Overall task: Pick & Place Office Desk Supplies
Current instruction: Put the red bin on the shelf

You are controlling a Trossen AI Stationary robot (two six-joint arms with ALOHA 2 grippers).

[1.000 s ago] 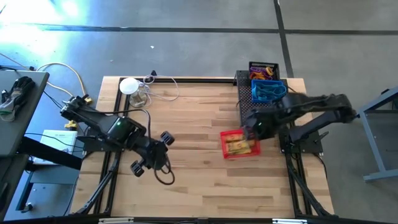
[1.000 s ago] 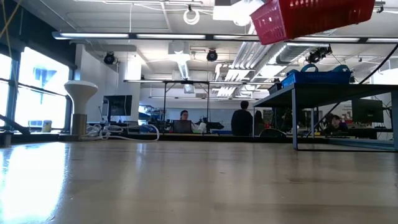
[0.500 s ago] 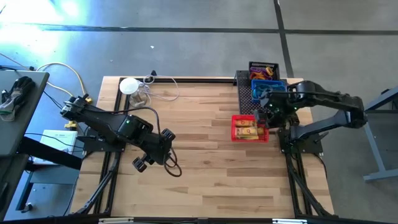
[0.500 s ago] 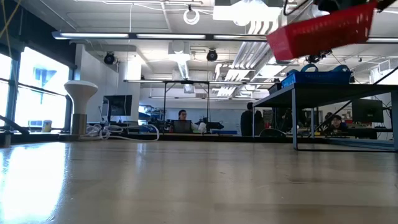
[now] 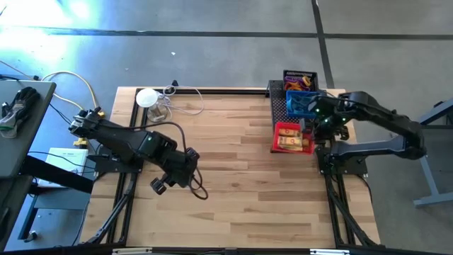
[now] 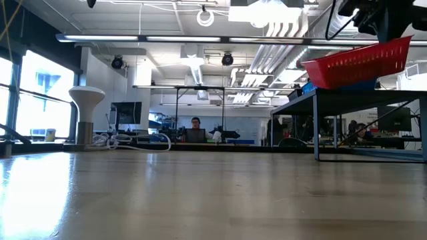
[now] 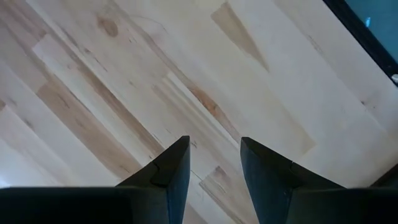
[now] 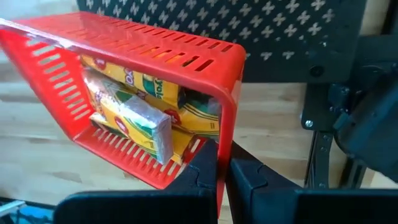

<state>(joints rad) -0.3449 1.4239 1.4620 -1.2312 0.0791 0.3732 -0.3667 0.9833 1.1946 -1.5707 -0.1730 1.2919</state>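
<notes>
Above the table, right pincer point(image 8: 222, 163) grips red basket point(image 8: 134, 106) rim.

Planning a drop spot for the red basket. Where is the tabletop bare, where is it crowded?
Bare wood runs from the left gripper across the table's middle to the red basket, held off the table in the right gripper. Crowded: the far right corner, with the blue basket and black basket on the mesh tray; the white disc and its cables.

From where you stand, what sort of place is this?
Probably a robotics lab or workshop: two dark robot arms are mounted at a pale wooden butcher-block table, and the low view shows an open hall with people at workbenches under exposed ceiling ducts.
</notes>
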